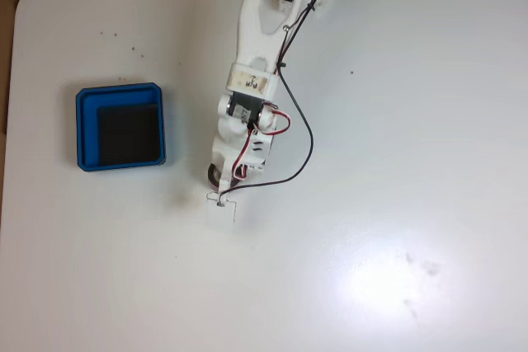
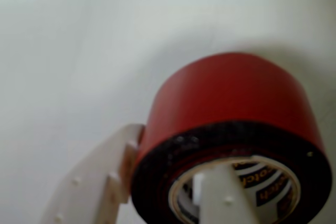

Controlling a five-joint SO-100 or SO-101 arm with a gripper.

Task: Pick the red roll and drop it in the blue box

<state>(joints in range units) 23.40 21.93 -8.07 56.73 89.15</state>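
Since the claw (image 2: 173,182) grips the red roll (image 2: 231,108) through its core, I'd lift straight before swinging toward the blue box (image 1: 120,127).

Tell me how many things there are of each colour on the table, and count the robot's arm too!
Red: 1, the red roll, with one finger inside its hole and one outside.
Blue: 1, the blue box.
White: 1, the robot arm with its gripper.
Total: 3
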